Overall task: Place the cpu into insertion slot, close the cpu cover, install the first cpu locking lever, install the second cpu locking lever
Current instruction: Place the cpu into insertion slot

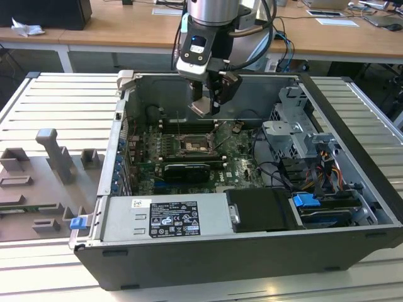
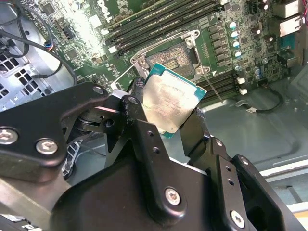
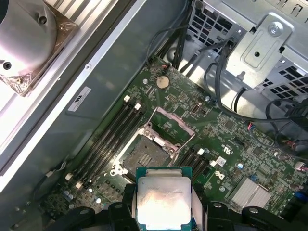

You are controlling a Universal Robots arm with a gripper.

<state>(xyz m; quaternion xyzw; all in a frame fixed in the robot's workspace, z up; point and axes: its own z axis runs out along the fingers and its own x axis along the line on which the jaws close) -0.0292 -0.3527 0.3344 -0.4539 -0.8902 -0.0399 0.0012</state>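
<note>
Grey slatted metal makes up the table (image 1: 56, 107), and on it lies an open, dark computer case (image 1: 252, 258) with its inside facing up. A grey power supply box (image 1: 126, 220) with a white label sits along the case's near wall in the exterior view. Beyond it lies the green motherboard (image 1: 239, 165). The arm (image 1: 217, 12) reaches down into the case from above. Its black end effector (image 1: 204, 107) hangs in the air over the board, its fingers (image 2: 139, 125) pressed against opposite edges of the cpu (image 2: 171, 103). The insertion slot (image 3: 144, 155) sits mid-board beside the long black memory slots, its dark contact field uncovered. The cpu cover (image 3: 175, 123) is swung up off the slot on its hinge, with the board showing through its window. The cpu, pale silver on top with a green rim, is pinched above the board, near the slot and not touching it.
</note>
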